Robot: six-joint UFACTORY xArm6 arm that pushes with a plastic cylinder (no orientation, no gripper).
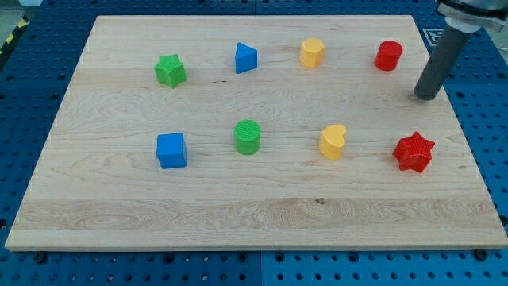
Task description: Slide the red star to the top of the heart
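1. In the camera view, the wooden bench (262, 214) is filling most of the frame, lying on a blue perforated surface (32, 87).
2. I am carrying no gripper, so there is no open or closed state to tell; my arm is ending in a dark rod coming down from the view's top right corner.
3. My tip (426, 97) is resting at the bench's right side, near its right edge, touching no block.
4. The red star (413, 152) is lying in the near row at the far right, below my tip and a little to its left, apart from it.
5. The yellow heart (333, 142) is sitting just left of the red star in the same near row, with a clear gap of bare wood between them.
6. The space directly above the heart, toward the far row, is showing bare wood.
7. Further left in the near row, a green cylinder (248, 137) and a blue cube (171, 150) are standing well apart from each other.
8. In the far row, from left to right, a green star (170, 71), a blue triangular block (246, 58), a yellow block (312, 52) and a red block (388, 56) are sitting spaced out.
9. The red block is the nearest one to my tip, lying up and to its left, not touching it.
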